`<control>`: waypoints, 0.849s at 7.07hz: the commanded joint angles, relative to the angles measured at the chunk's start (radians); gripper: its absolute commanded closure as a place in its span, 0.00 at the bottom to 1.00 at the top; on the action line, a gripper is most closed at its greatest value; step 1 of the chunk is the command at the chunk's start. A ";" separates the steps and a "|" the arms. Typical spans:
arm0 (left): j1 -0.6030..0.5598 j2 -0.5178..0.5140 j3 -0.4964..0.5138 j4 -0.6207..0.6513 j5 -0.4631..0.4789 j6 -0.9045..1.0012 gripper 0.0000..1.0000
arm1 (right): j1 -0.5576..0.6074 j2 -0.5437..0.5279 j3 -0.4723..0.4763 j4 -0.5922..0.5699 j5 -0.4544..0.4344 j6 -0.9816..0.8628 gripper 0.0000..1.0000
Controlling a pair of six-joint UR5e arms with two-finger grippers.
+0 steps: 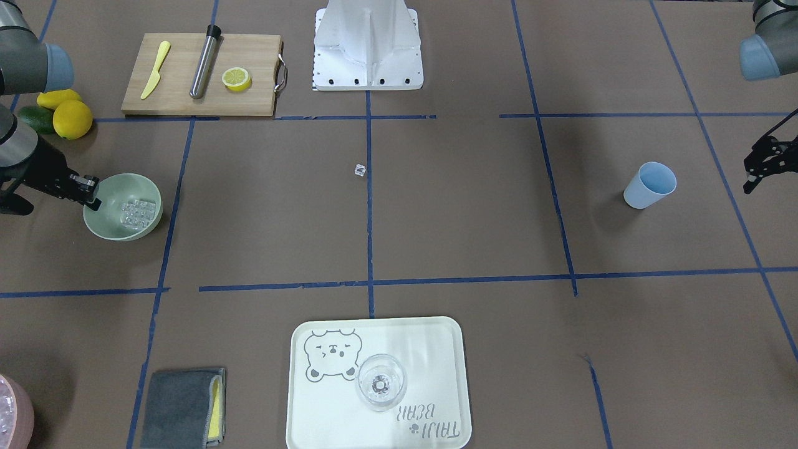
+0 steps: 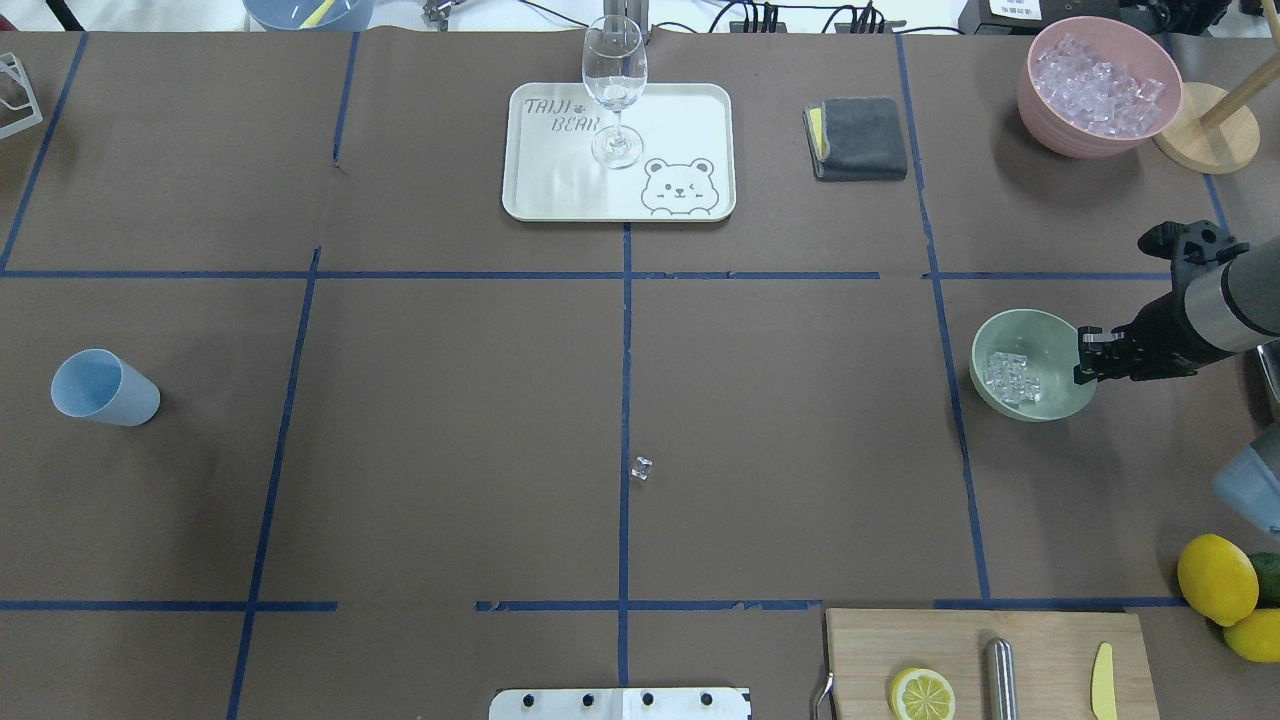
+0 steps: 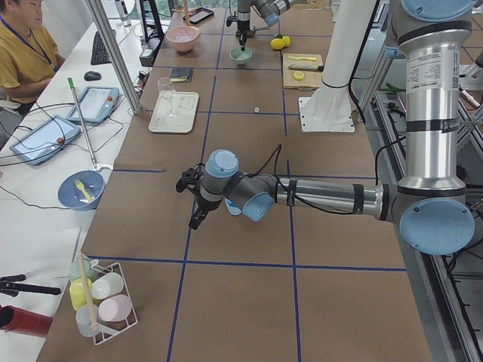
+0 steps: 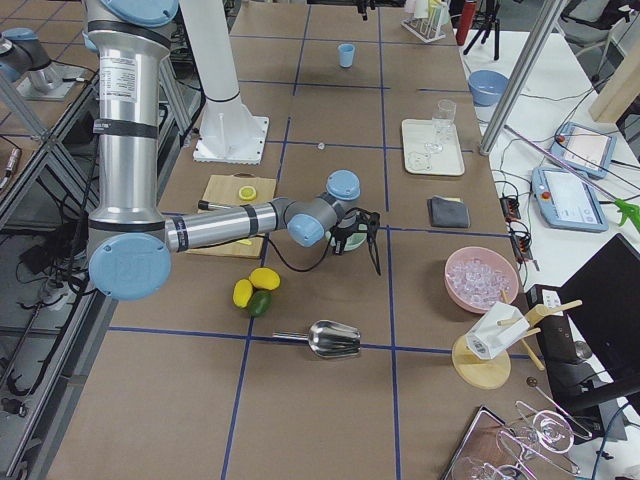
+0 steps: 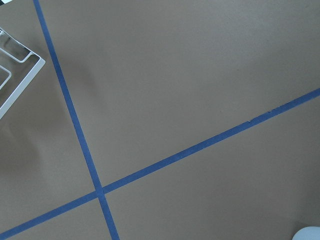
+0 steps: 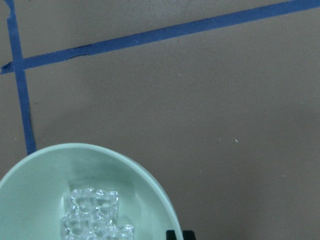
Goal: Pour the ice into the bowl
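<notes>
Glassy ice (image 6: 92, 215) clustered in matte bowl (image 6: 146, 200).

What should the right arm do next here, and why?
Probably ease the right gripper away from the rim of the bowl: the ice already lies inside, bar one stray cube mid-table. Whether it grips the rim is unclear.

The overhead view looks steeply down; the front view faces the opposite way. Both share the bowl (image 2: 1052, 338), which the right wrist view shows close at lower left.

bowl (image 2: 1048, 338): open above; rim: right hand (image 2: 1083, 358) alongside; lemons (image 2: 1217, 578) near
</notes>
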 commanded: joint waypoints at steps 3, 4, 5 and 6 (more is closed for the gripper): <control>-0.001 -0.001 -0.001 0.000 0.002 0.000 0.00 | 0.002 -0.015 -0.002 0.000 0.003 -0.005 1.00; -0.001 -0.001 -0.001 0.000 0.002 0.000 0.00 | 0.002 -0.015 -0.002 0.000 0.003 -0.003 0.95; -0.001 -0.001 -0.003 0.000 0.000 0.001 0.00 | 0.004 -0.018 -0.001 0.000 0.003 -0.003 0.92; -0.001 -0.001 -0.004 0.000 0.000 0.000 0.00 | 0.004 -0.024 -0.001 0.000 0.003 -0.005 0.91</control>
